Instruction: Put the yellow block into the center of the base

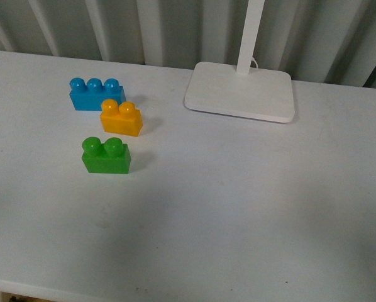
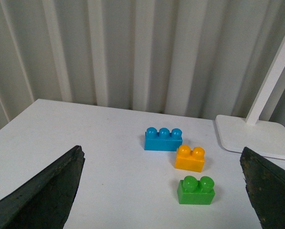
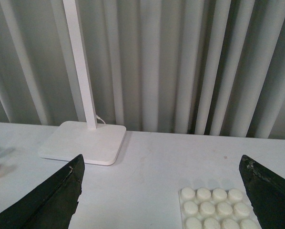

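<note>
- Yellow block (image 1: 121, 119) sits between blue brick (image 1: 96, 94) and green brick (image 1: 105, 155).
- Base (image 3: 218, 210) lies ahead of your right gripper (image 3: 161, 162).
- Your left gripper (image 2: 161, 157) and right gripper gape wide, empty.

Left gripper (image 2: 161, 152): two dark fingers (image 2: 45, 195) spread wide apart, tips level, empty. Right gripper (image 3: 161, 160): dark fingers (image 3: 269, 191) likewise spread wide, empty.
</note>
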Robot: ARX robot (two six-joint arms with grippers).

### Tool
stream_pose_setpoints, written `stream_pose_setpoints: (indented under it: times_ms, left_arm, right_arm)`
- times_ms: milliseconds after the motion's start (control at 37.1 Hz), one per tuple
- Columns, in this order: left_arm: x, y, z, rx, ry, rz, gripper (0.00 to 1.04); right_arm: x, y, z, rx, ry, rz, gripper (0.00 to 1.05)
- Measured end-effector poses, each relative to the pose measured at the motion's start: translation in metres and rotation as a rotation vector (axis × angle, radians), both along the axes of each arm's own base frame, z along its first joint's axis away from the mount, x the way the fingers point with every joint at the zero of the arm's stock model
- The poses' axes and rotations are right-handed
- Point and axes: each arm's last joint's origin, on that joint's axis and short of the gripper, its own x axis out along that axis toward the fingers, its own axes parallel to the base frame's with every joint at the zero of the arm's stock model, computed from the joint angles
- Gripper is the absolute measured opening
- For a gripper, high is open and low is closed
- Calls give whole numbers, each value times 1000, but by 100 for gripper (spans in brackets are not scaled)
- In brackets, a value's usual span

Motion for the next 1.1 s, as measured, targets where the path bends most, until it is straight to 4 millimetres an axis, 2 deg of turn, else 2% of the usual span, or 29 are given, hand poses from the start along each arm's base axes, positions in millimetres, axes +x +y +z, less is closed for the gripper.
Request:
stream_pose_setpoints:
  times_ms: [943,970,997,1051,1105]
  left_arm:
    - [0,0,0,0,0,0,98]
    - [0,0,0,0,0,0,98]
    - [0,0,0,0,0,1,98]
    - [0,0,0,0,0,-2,98]
    - [0,0,0,0,0,-2,98]
  right_arm:
    - [0,0,0,5,5,1,95]
    - [0,0,0,46,93,14,95]
    - [1,0,3,127,297,13,95]
    - [5,-6,8,232,557,-38,95]
    - [13,-13,11,284,628,-81,95]
